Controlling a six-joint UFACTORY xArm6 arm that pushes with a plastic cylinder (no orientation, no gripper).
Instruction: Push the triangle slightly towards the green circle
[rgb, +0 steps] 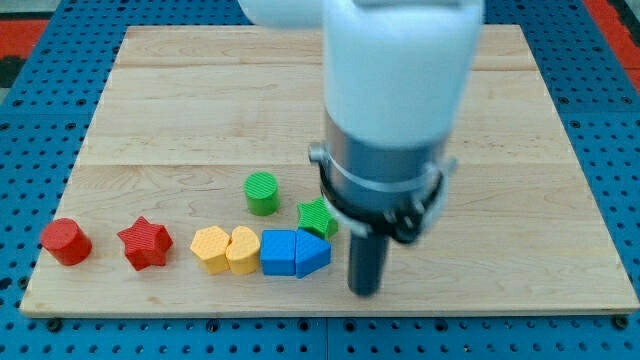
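Note:
The blue triangle (312, 254) lies near the view's bottom, touching a blue square block (278, 252) on its left. The green circle (262, 193) stands up and to the left of the triangle. A green star (316, 216) sits just above the triangle, partly behind the arm. My tip (365, 290) is on the board just right of the triangle and slightly below it, a small gap apart.
A yellow heart (242, 249) and a yellow hexagon (211, 249) sit left of the blue square. A red star (145, 243) and a red cylinder (66, 241) lie further left. The wooden board (200, 100) ends just below the row. The arm's white body (400, 90) hides the board's middle.

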